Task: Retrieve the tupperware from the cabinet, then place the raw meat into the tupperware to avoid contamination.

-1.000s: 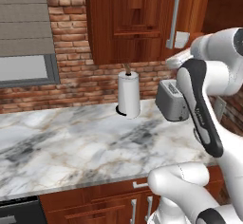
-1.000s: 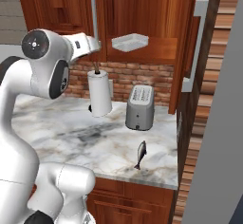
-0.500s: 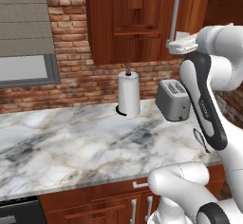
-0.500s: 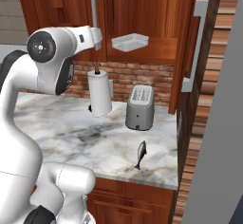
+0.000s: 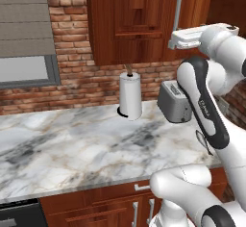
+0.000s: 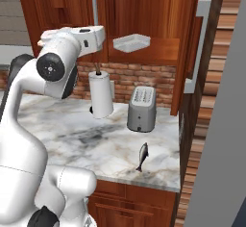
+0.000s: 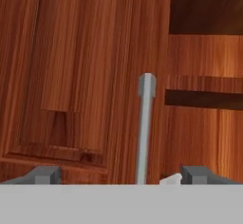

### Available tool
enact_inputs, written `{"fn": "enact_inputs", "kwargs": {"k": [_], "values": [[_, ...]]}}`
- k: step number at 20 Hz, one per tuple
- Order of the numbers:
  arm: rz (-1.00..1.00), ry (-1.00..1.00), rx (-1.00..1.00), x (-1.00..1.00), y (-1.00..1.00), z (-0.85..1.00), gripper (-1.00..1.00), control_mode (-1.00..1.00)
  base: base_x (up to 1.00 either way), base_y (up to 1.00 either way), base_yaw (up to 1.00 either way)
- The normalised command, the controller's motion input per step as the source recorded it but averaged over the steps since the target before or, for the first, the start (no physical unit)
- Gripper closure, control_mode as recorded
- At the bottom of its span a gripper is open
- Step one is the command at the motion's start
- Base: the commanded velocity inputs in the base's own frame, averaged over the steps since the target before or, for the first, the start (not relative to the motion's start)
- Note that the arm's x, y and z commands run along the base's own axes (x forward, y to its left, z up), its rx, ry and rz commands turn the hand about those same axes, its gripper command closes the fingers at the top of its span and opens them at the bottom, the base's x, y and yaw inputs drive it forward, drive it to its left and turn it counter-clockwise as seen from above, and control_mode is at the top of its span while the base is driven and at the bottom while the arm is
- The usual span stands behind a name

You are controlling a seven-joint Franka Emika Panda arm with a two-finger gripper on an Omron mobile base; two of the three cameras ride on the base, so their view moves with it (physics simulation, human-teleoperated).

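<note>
Raw meat (image 6: 142,157), a small dark fish, lies on the marble table (image 6: 110,146) near its front edge. Behind it stand the toaster (image 6: 141,108) and paper-towel roll (image 6: 101,94). The tool (image 7: 122,174) is released, fingers spread either side of the closed door's handle (image 7: 144,128). Beyond, the tupperware (image 6: 130,43) rests on the open cabinet (image 6: 144,24) shelf.

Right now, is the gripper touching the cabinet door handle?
Apart. In the hand view the handle stands between the open gripper's two fingertips, with bare wood of the cabinet showing on both sides.
</note>
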Motion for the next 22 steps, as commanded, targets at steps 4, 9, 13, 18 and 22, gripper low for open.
{"fn": "enact_inputs", "kwargs": {"k": [4,9,13,18,22], "values": [[0.02,-0.25,0.08,0.11,-0.05,0.19,-1.00,-1.00,0.00,0.00,0.00],[0.02,0.00,0.00,0.48,-0.15,-0.09,-1.00,-1.00,0.00,0.00,0.00],[0.00,0.00,0.00,0.82,0.00,-0.21,-1.00,-1.00,0.00,0.00,0.00],[0.00,0.00,0.00,0.97,-0.02,-0.23,-1.00,-1.00,0.00,0.00,0.00],[0.00,0.00,0.00,0.97,-0.10,-0.23,-1.00,-1.00,0.00,0.00,0.00]]}}
